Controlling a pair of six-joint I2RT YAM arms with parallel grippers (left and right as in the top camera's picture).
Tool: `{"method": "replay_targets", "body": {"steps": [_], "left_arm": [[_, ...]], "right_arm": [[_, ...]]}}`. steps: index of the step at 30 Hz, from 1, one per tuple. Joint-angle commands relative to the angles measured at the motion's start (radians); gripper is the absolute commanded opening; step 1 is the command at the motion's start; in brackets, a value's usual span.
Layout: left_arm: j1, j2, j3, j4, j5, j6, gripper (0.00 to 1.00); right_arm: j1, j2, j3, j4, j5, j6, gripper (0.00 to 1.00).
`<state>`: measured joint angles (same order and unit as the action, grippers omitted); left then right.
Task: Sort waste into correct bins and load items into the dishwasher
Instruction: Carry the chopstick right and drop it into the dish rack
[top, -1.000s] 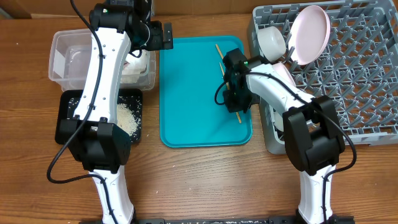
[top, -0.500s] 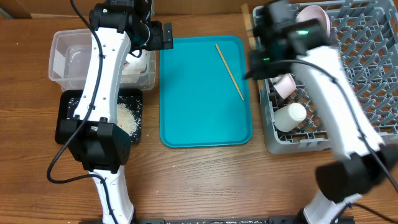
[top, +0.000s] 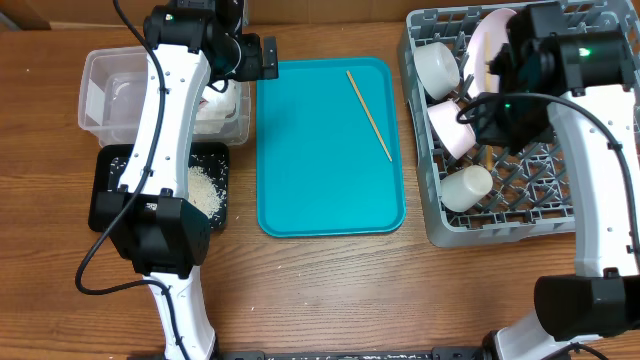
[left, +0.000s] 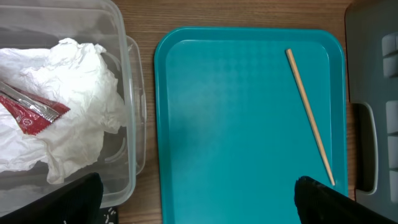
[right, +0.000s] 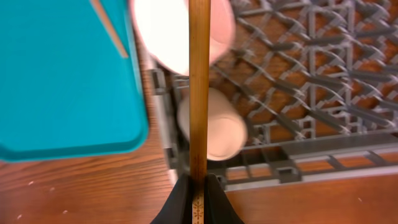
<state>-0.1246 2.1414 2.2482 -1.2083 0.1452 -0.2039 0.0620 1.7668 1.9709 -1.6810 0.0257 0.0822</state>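
One chopstick (top: 369, 115) lies on the teal tray (top: 310, 170) beside the dish rack (top: 480, 232).

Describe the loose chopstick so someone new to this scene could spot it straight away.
Find the flat teal tray in the middle of the table, between the clear tub and the grey rack. One thin wooden chopstick lies slanted on its right half, alone on the tray; its twin is pinched in the right fingers over the rack.

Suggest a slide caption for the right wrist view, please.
Right claw shut on a chopstick over the rack, a second chopstick lying on the teal tray.
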Motion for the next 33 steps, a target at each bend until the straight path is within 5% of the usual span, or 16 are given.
{"method": "replay_targets", "body": {"steps": [1,14,17,22,26,33], "left_arm": [[-0.003,-0.010,0.025,0.001,0.001,-0.006,1.00],[-0.003,-0.010,0.025,0.001,0.001,-0.006,1.00],[-0.003,-0.010,0.025,0.001,0.001,-0.006,1.00],[-0.003,-0.010,0.025,0.001,0.001,-0.006,1.00],[-0.003,-0.010,0.025,0.001,0.001,-0.006,1.00],[-0.003,-0.010,0.025,0.001,0.001,-0.006,1.00]], "right_arm": [[-0.062,-0.022,-0.067,0.043,0.075,0.007,0.04],[-0.142,-0.020,-0.332,0.279,0.138,-0.217,0.05],[-0.142,-0.018,-0.351,0.308,0.151,-0.229,0.16],[-0.142,-0.017,-0.353,0.345,0.156,-0.227,0.58],[-0.142,-0.017,-0.352,0.376,0.121,-0.177,0.81],[-0.106,-0.018,-0.262,0.454,-0.409,-0.166,0.85]]}}
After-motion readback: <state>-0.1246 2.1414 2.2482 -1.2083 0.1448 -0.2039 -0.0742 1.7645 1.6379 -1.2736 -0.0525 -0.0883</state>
